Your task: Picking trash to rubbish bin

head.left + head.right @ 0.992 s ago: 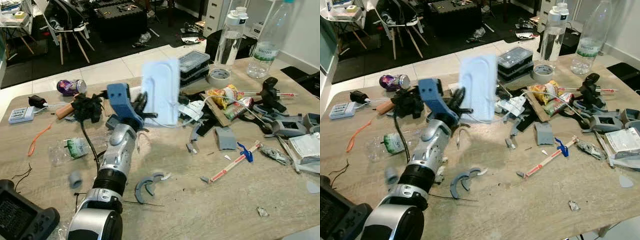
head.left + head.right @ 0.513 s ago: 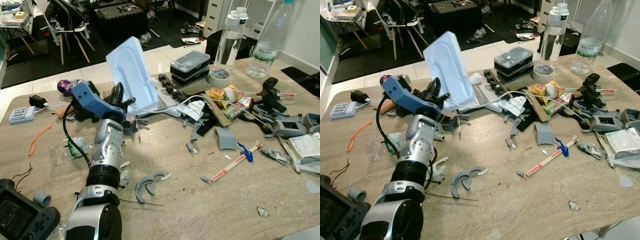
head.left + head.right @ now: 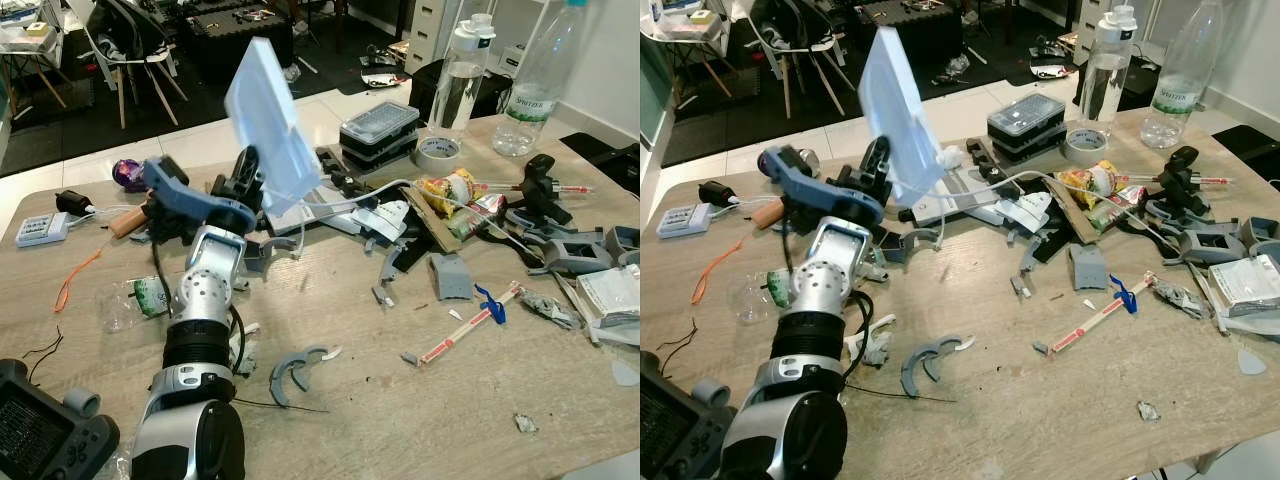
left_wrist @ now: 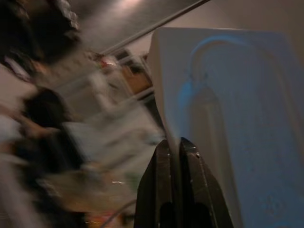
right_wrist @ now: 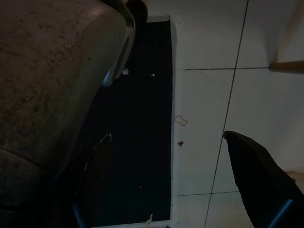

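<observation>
The left gripper (image 4: 175,145) is holding a pale blue-white molded plastic tray (image 3: 270,125) tilted up above the far left part of the wooden surface (image 3: 400,420), its 2 fingers (image 4: 159,190) clamped together on the tray's lower edge. Below it are lying a white cable (image 3: 345,200), grey printed parts (image 3: 295,368) and a crushed bottle (image 3: 135,300); farther right are standing 2 clear bottles (image 3: 462,80). The right gripper's finger (image 5: 259,175) is hanging over the floor; I cannot tell its spread.

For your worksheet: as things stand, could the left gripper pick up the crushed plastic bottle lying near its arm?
Probably not yet: the left gripper is shut on the white foam tray, held above the table. The crushed bottle lies uncovered beside the arm.
</observation>
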`<state>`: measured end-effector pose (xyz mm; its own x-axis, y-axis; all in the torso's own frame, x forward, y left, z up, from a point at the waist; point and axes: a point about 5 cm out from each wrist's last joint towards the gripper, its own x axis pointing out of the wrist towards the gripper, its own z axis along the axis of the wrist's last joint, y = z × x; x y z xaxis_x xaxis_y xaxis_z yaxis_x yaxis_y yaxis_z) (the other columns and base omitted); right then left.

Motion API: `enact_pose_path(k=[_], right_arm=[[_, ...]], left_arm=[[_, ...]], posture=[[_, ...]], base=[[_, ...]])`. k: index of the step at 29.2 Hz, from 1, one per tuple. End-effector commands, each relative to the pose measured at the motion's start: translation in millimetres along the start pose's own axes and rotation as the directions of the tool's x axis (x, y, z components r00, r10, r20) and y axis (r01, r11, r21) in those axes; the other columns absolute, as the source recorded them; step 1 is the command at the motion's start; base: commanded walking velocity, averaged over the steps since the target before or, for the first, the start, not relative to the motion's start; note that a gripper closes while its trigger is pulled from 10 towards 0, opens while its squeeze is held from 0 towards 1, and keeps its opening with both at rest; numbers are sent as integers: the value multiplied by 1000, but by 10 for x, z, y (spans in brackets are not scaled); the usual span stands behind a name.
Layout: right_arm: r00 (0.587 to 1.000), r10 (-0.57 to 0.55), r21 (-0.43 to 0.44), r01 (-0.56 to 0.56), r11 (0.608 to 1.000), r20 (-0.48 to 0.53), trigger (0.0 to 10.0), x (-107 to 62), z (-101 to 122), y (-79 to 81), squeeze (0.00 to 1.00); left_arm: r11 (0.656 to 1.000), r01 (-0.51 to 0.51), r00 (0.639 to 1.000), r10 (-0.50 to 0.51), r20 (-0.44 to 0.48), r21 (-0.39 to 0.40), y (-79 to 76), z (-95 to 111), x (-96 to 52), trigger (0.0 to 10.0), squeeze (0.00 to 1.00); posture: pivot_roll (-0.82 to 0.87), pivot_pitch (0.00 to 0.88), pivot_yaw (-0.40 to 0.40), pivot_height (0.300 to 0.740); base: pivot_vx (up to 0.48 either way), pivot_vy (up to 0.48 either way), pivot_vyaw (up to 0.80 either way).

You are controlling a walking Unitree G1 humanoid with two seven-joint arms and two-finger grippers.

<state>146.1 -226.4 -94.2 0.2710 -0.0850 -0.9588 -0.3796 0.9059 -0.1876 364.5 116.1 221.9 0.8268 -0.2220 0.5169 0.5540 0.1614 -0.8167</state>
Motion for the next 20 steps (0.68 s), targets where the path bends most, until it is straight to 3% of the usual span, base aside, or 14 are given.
enact_pose_path(k=[1, 7, 15, 20], right_arm=[[1000, 8, -10, -8, 1000, -6, 10000, 5, -22, 33, 0], [1000, 8, -11, -8, 1000, -6, 10000, 5, -21, 31, 0], [1000, 10, -13, -10, 1000, -6, 10000, 5, -21, 32, 0], [1000, 11, -10, -11, 1000, -5, 10000, 7, -19, 45, 0]], left_arm=[[979, 28, 1000, -29, -5, -203, -42, -231, -8, 10000, 0], [965, 91, 995, -99, -21, -247, -109, -181, -24, 10000, 0], [976, 28, 999, -34, -22, -215, -119, -144, 45, 10000, 0], [993, 33, 997, -24, 79, -117, -250, 236, 191, 10000, 0]], posture=[[-25, 61, 77, 740], [-25, 61, 77, 740], [-25, 61, 77, 740], [-25, 64, 80, 740]], base=[[0, 0, 0], [0, 0, 0], [0, 0, 0], [0, 0, 0]])
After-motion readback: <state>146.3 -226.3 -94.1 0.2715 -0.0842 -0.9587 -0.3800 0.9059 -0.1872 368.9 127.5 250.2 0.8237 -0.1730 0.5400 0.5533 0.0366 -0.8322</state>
